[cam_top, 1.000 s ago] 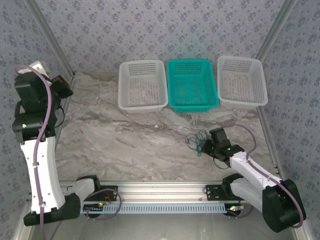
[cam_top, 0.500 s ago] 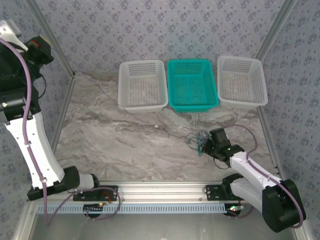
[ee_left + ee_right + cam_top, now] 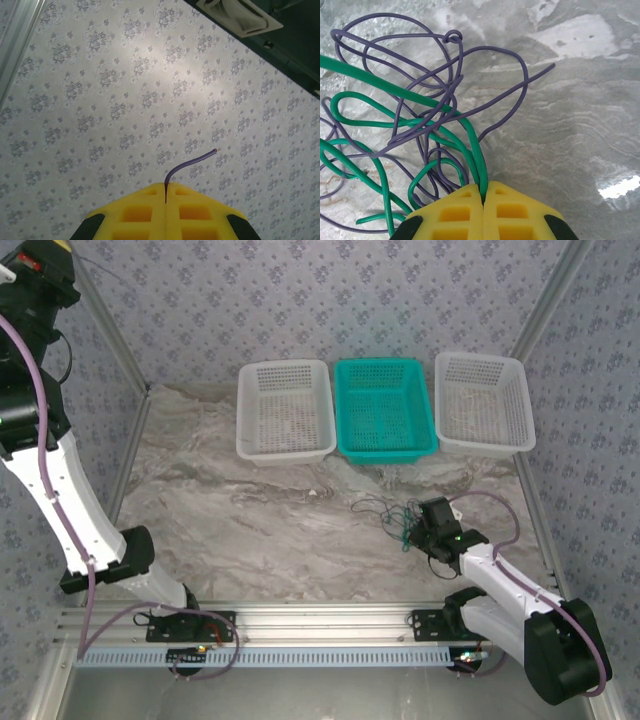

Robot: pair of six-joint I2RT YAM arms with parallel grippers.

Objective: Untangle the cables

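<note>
Two end effectors, both closed: the right end effector (image 3: 483,192) pinches a green cable (image 3: 395,90) between its fingertips, low over the table (image 3: 230,510) at about 4 o'clock in the overhead view. The tangle of cables (image 3: 385,512), green loops threaded through purple wire (image 3: 453,36), lies on its 10 o'clock side. The left end effector (image 3: 165,186), raised high at 10 o'clock against the patterned wall (image 3: 125,100), clamps the end of a purple strand (image 3: 195,159). A white basket (image 3: 286,410), a teal basket (image 3: 384,408) and another white basket (image 3: 483,402) line the 12 o'clock edge.
</note>
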